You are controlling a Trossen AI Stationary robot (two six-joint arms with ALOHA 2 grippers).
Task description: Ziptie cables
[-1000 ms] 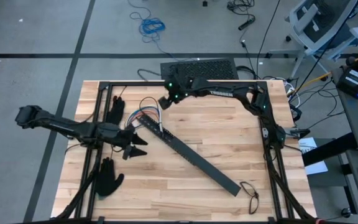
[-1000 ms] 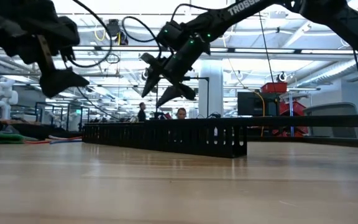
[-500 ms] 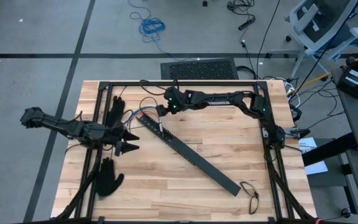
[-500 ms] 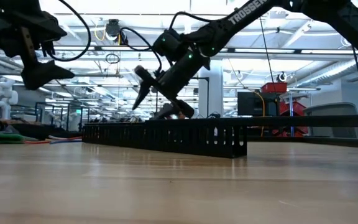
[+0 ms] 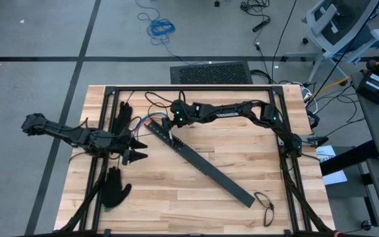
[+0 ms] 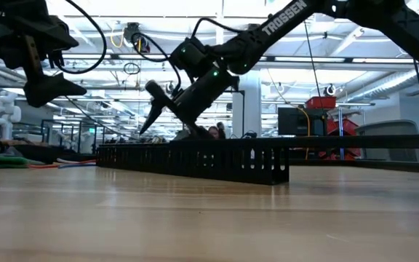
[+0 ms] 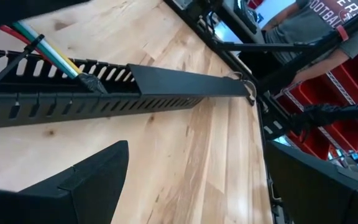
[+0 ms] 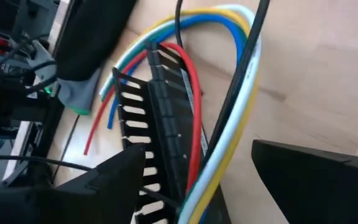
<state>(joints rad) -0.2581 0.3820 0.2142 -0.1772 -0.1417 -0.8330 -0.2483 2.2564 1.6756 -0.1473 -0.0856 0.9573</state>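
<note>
Pale wooden table [image 5: 242, 145], grey floor [image 5: 38, 39]

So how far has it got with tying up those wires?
Partway, by the look of it. Done: the cables already lie in one end of the slotted bar. In hand: the right gripper, jaws open, is over that end, holding nothing. The left gripper waits open beside the bar. Left: a ziptie already shows around the wires, but its tail still sticks out.
</note>
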